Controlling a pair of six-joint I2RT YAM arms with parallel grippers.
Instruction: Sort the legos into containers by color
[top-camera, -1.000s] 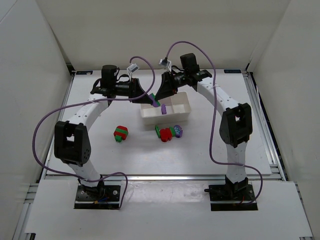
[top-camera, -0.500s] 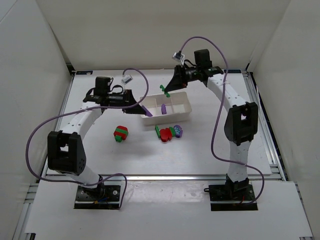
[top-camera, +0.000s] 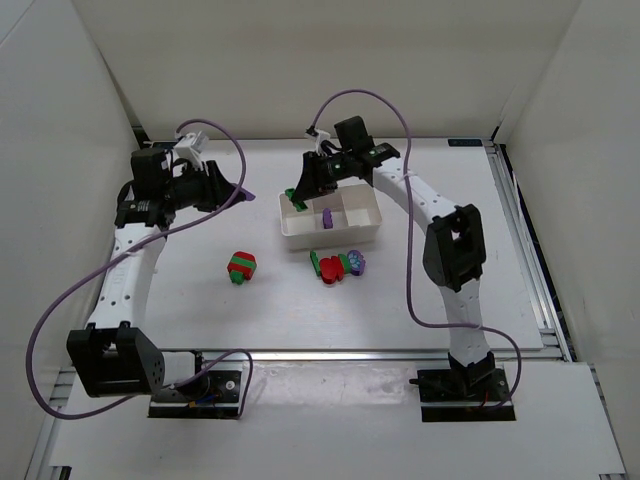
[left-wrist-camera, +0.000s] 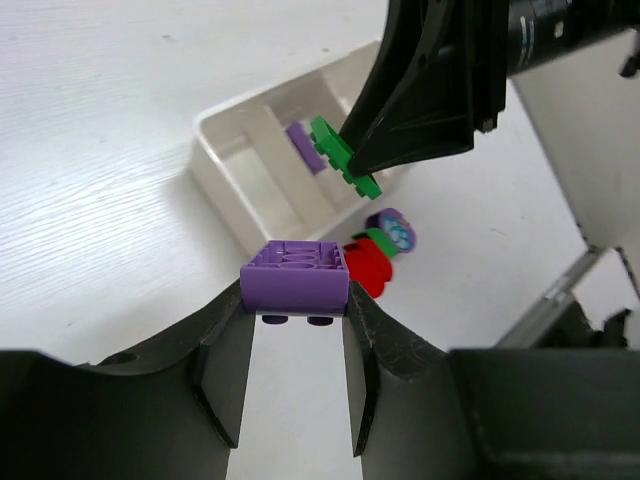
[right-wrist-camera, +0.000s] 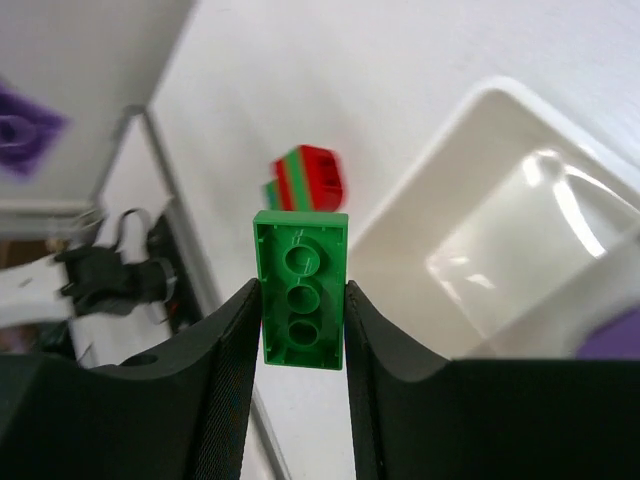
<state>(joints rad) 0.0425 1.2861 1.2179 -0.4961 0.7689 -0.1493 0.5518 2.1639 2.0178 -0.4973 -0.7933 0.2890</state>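
Purple brick (left-wrist-camera: 295, 272): a short, wide block seen from its hollow underside, with studs pointing down. It is held in the air to the left of the tray and clear of it.
Left gripper (left-wrist-camera: 296, 310): both fingers are pressed against the purple brick's sides.
Green brick (right-wrist-camera: 299, 270): a narrow plate (three round sockets show on its underside), held at the tray's left end.
Right gripper (right-wrist-camera: 300, 310): clamped on the green brick's long edges.
Tray (top-camera: 330, 236): white and shallow, with three compartments; one loose purple piece (top-camera: 327, 217) lies inside, apparently in the middle one.
Red-and-green stack (top-camera: 241, 267): striped layers, on the table in front of the tray and to its left.
Mixed cluster (top-camera: 336, 265): green, red and purple pieces touching one another, just in front of the tray.
Cable tags (top-camera: 195, 139): white; any print is too small to read.
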